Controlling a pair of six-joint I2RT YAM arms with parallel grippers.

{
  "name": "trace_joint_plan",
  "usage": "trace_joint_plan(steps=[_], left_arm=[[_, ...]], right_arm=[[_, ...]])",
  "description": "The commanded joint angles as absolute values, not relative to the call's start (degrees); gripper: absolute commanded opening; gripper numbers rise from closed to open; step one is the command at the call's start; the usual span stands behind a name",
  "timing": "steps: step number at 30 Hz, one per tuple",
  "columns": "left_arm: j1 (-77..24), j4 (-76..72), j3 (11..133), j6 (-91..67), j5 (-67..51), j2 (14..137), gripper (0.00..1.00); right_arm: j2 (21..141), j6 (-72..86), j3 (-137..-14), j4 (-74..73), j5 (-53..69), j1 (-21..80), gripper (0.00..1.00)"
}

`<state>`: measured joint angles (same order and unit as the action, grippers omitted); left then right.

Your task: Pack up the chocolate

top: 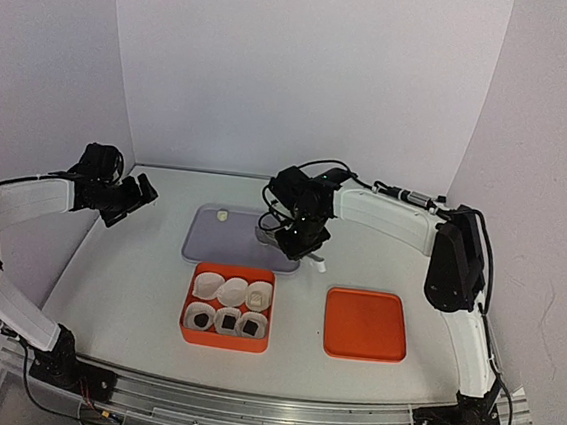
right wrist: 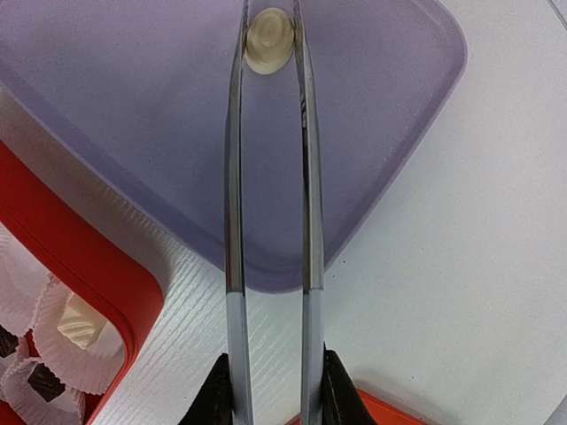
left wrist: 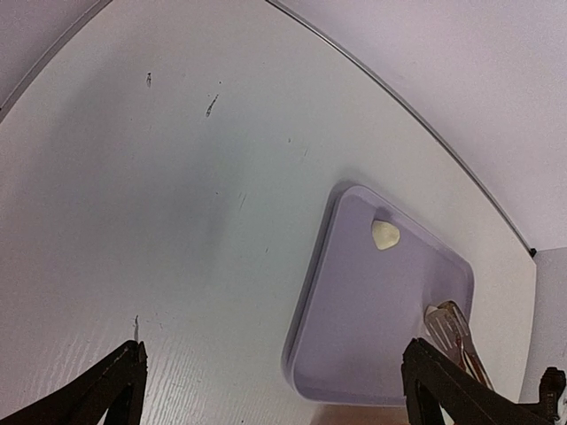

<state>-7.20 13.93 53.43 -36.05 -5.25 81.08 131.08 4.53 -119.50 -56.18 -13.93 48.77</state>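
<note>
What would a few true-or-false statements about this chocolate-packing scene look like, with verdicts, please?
1. The right gripper holds metal tongs. True.
2. The lavender tray has no chocolate on it. False: one white chocolate lies near its far edge, and a second white chocolate sits between the tong tips.
3. Three dark chocolates sit in the orange box's near row. True.
4. The left gripper grips the orange lid. False: it is open, off to the left; the lid lies right of the box.

No text, label, brand, number or sign can be read in any view
</note>
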Motion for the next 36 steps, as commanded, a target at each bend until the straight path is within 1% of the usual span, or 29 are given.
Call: trace_joint_plan(steps=[1,9,15,26,30,36], left_arm=[[-7.34,12.78,53.53,-36.54,-4.13,79.64,1.0],[-7.37,12.58,53.41,-36.83,-4.35,79.63,1.0],[-7.37,12.65,53.32,-36.75,-4.48,79.4,1.0],[-7.37,13.59,53.06,-36.55,-3.72,78.14,1.0],[-7.35,13.85,53.17,-36.58,-3.49,77.81,1.0],[-7.37,14.15,53.2,-36.7,-3.43,77.46,1.0]], right_arm=[[126.04,3.08,-121.66,-55.15,-14.51,48.75,0.0],[122.41,0.51,-120.02,-54.91,-11.95,48.65,0.0],[117.78,-5.85,-116.24,-54.1,-4.65,48.77,0.0],[108.51,-18.87,-104.93,-53.78,9.57,49.73,0.0],[107.44,-23.66,-102.21,-53.89,9.84,51.69,0.0],[107.75,-26.73,-100.82,-54.22,10.3,52.77,0.0]])
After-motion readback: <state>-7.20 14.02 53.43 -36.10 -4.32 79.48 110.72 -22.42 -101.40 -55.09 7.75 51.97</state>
